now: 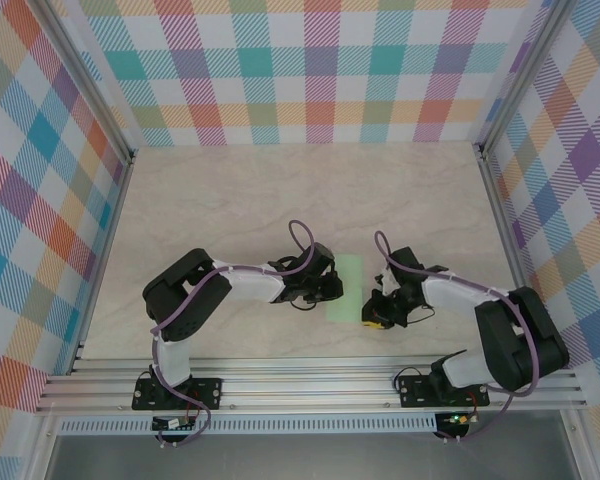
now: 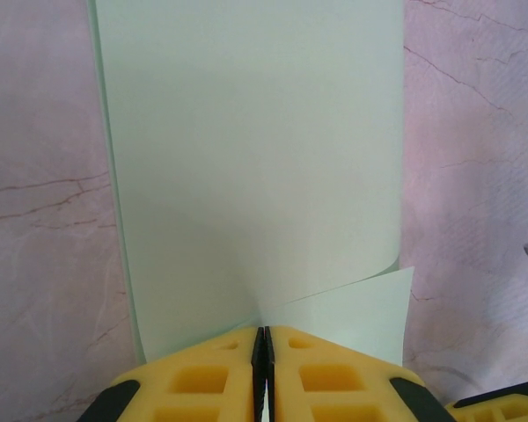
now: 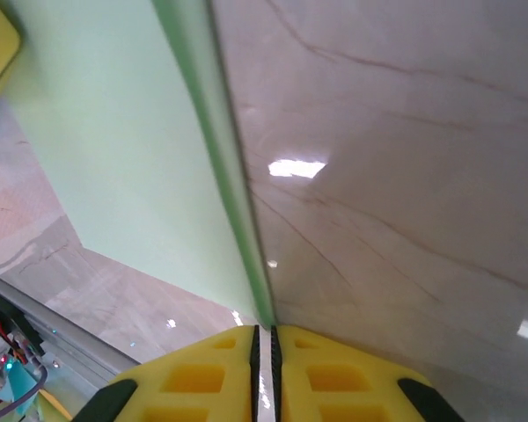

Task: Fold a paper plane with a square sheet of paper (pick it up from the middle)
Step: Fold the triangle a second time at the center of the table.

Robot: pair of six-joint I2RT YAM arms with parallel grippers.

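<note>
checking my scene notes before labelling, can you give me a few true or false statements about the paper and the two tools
1. The sheet of paper is pale green. True.
2. It lies open as a full square. False: it is folded over into a narrow strip.
3. The left tool is shut on the paper's near edge. True.
4. The paper lies against the back wall. False: it sits in the middle of the table, between the left tool and the right tool.
</note>
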